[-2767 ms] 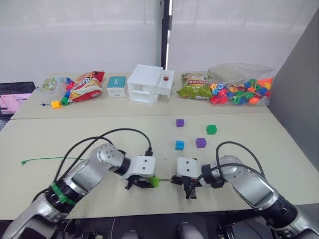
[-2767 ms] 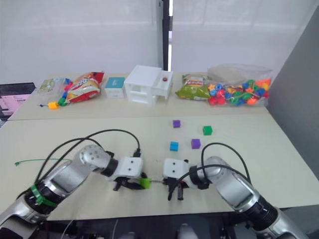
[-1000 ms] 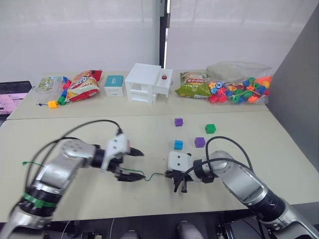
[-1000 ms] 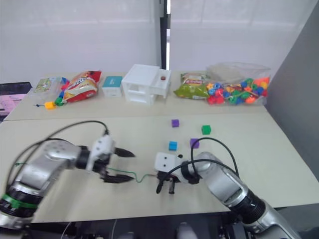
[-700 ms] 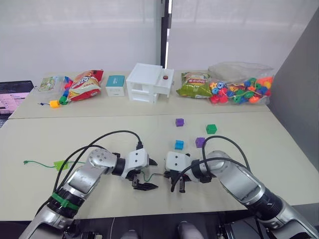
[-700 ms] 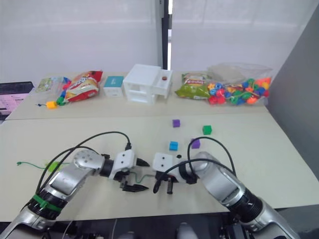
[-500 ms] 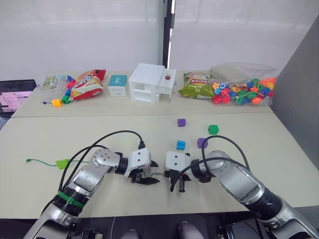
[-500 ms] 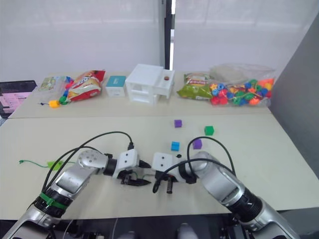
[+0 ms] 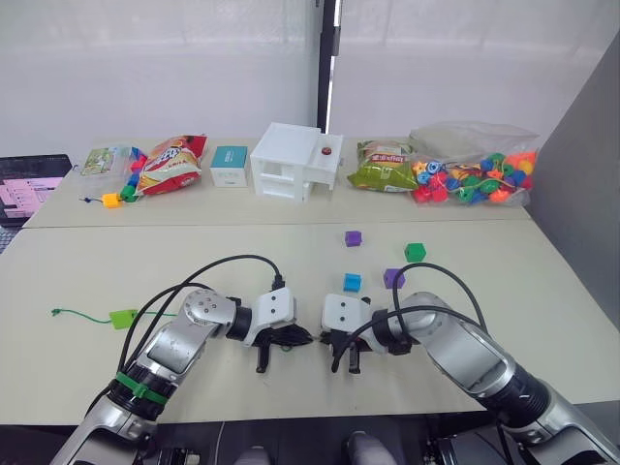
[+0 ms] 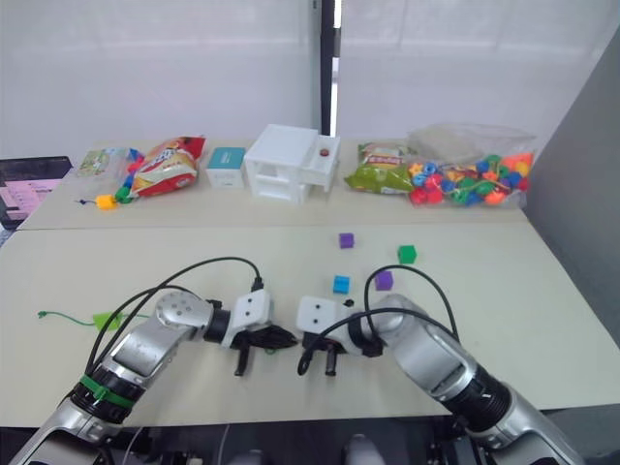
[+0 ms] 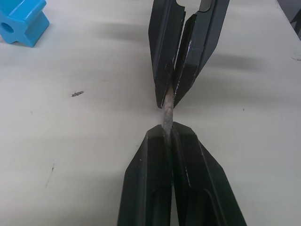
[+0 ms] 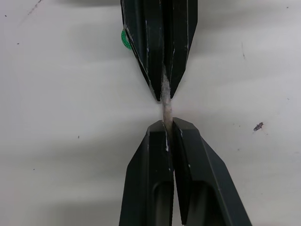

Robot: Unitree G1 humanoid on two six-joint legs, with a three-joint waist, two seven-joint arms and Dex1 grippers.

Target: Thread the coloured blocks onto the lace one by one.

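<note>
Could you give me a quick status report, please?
Left end effector and right end effector both shut on the lace tip, nose to nose. One green block threaded. Blue block loose nearby, nothing in the way.

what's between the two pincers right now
A short stiff stretch of the lace bridges the gap between the left pincer and right pincer, tip to tip, in both wrist views.

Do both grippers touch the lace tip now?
Touching. In the left wrist view, the left gripper and right gripper each pinch the lace tip.
</note>
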